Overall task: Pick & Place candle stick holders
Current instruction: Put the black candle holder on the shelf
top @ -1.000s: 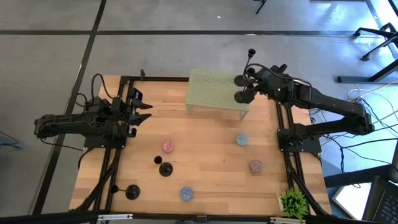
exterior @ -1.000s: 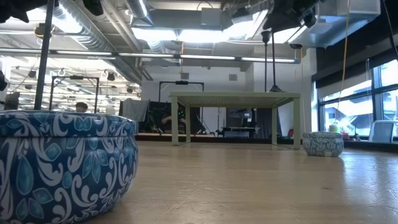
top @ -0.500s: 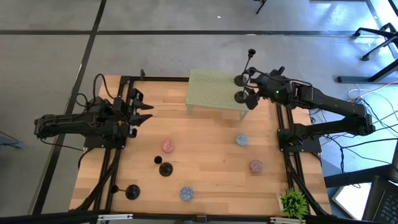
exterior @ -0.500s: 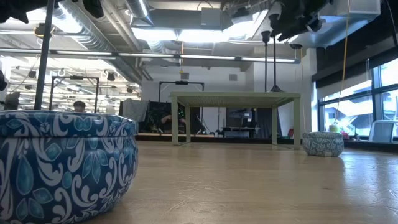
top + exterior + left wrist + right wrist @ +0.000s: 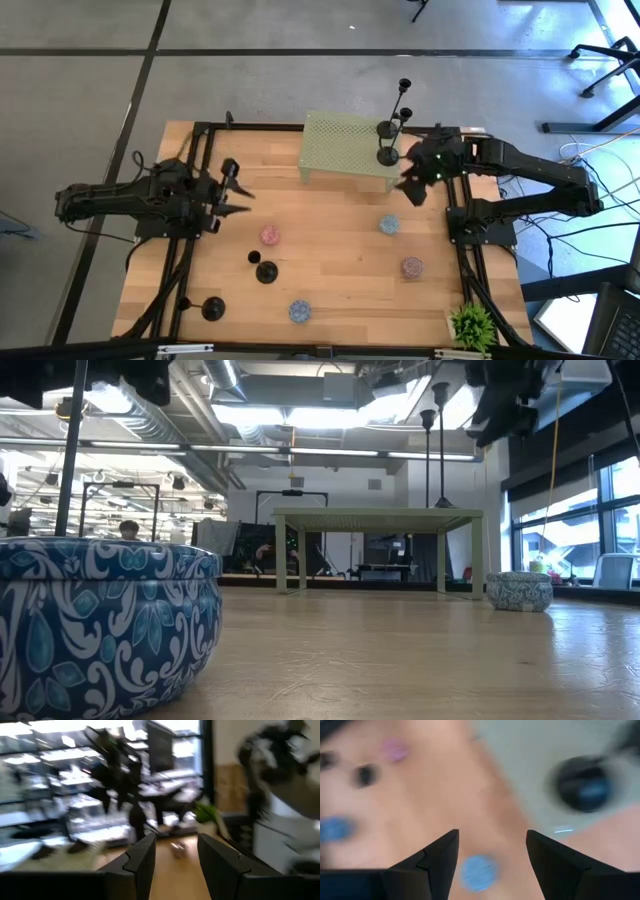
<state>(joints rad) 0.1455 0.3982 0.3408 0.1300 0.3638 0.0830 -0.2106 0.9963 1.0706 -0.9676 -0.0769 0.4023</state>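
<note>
Right gripper: the right gripper is now hanging off the front right corner of the green mesh stand, having drawn back from the holders a second ago; fingers are standing apart with nothing between them

Left gripper: the left gripper is sitting at the table's nine o'clock edge, swung round since a second ago; its fingers are standing apart, holding nothing

Holders on stand: two candle stick holders are standing on the stand's right end at about one o'clock, one just behind the other; neither has shifted since the earlier frame

Holders on table: two more are standing on the wooden table, one near eight o'clock, the other at about seven o'clock near the front left corner

Tins: four small patterned tins are sitting on the wood, pink, blue, red and blue; all are unmoved

High view only: both arms, all four holders and the plant at the front right corner

Low view only: the two stems rising upright from the stand top, a blue tin filling the near left, and the room behind

Right wrist view only: a holder's round base on the mesh, blurred
</note>
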